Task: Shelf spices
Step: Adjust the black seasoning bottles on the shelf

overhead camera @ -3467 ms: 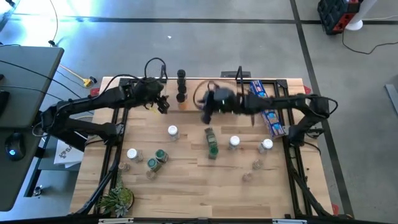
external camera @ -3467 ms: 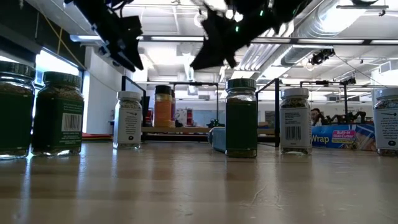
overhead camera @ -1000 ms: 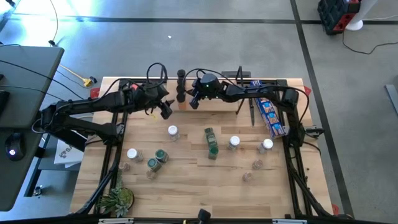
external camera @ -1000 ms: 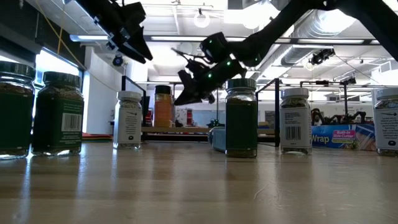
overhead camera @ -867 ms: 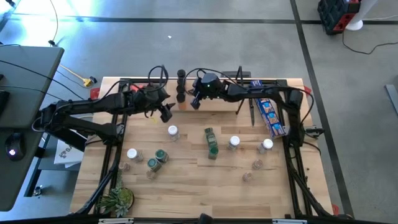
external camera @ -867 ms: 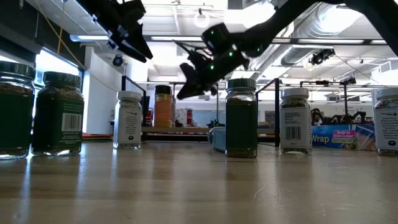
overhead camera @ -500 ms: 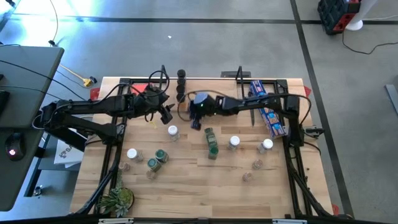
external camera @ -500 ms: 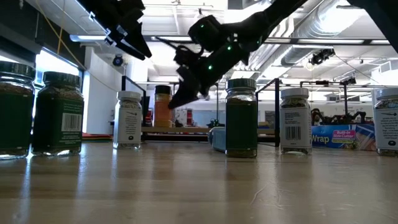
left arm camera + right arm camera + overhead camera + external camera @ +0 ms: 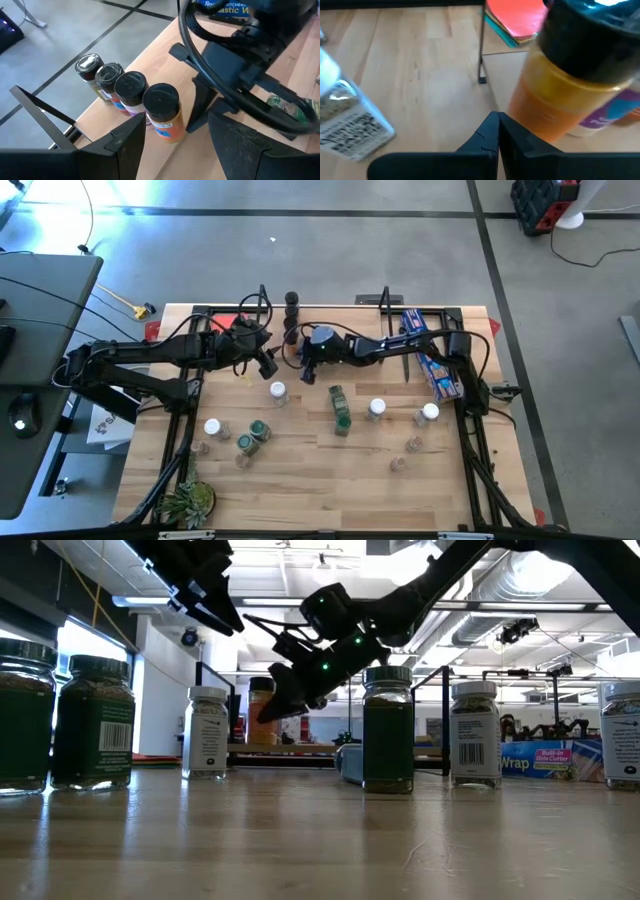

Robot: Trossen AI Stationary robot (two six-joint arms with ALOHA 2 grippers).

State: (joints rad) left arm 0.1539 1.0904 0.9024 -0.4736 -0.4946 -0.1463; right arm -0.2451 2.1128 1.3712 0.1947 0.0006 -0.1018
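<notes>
Several black-lidded spices stand in a row on the shelf [image 9: 150, 45] at the table's far edge; the nearest is an orange jar [image 9: 162, 112]. My right gripper [image 9: 496, 131] is shut and slants down, its tips right beside the orange jar's [image 9: 560, 95] base. It also shows in the high view [image 9: 305, 372] and the low view [image 9: 272, 710]. My left gripper [image 9: 180, 145] hovers open above the table just left of the jar row [image 9: 266, 365], holding nothing. More jars stand loose on the table, among them a white-lidded one [image 9: 277, 392] and a green one [image 9: 340, 408]. My right gripper's shut fingertips [image 9: 492, 122] stand low beside the orange jar's side [image 9: 530, 120], slanting down from the table's right. Whether they touch the jar, I cannot tell. The jar stands upright on the shelf.
A long blue packet [image 9: 432, 358] lies at the shelf's right end and a flat red square [image 9: 520, 20] at its left. Loose jars are scattered over the table's middle [image 9: 375, 409] [image 9: 428, 413] [image 9: 212, 427]. A small plant [image 9: 188, 502] sits at the near left corner.
My right gripper has come down and moved toward the table's near edge and left, from over the jar row to beside the orange jar's base, rolling a little and closing fully.
</notes>
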